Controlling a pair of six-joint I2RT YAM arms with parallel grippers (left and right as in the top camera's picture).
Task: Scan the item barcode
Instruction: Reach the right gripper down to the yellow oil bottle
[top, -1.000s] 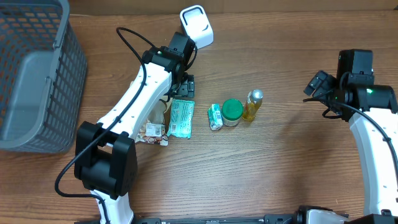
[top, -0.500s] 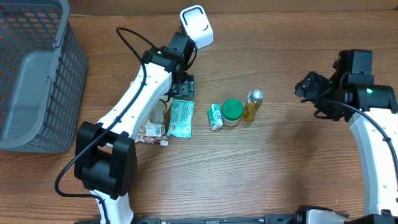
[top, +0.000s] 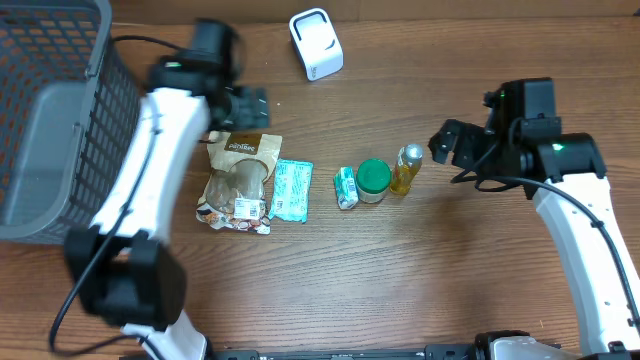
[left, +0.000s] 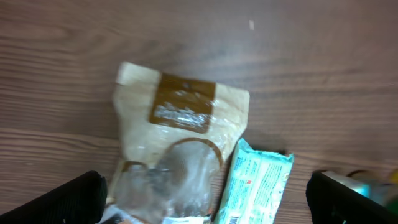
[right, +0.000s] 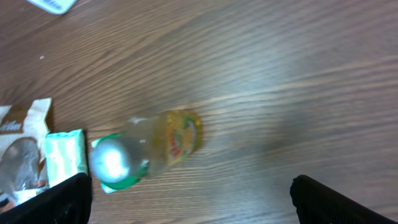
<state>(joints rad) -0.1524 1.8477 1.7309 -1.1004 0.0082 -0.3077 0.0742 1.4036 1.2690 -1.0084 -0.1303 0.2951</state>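
Leftward the left gripper (top: 250, 105) has swung, toward the plastic basket (top: 60, 60) at the worktop's left edge, uncovering the brown pouch (top: 238, 178); the right gripper (top: 447, 145) has neared the yellow bottle (top: 406, 168). Both jaws stand spread wide, holding nothing. Only overhead shows the basket, and the white scanner (top: 316, 44) whole at the far edge; both wrist views are blurred, labels unreadable.

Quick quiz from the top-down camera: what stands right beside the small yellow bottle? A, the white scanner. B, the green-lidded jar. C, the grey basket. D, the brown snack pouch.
B: in the overhead view the green-lidded jar stands directly next to the yellow bottle, with nothing else between them.
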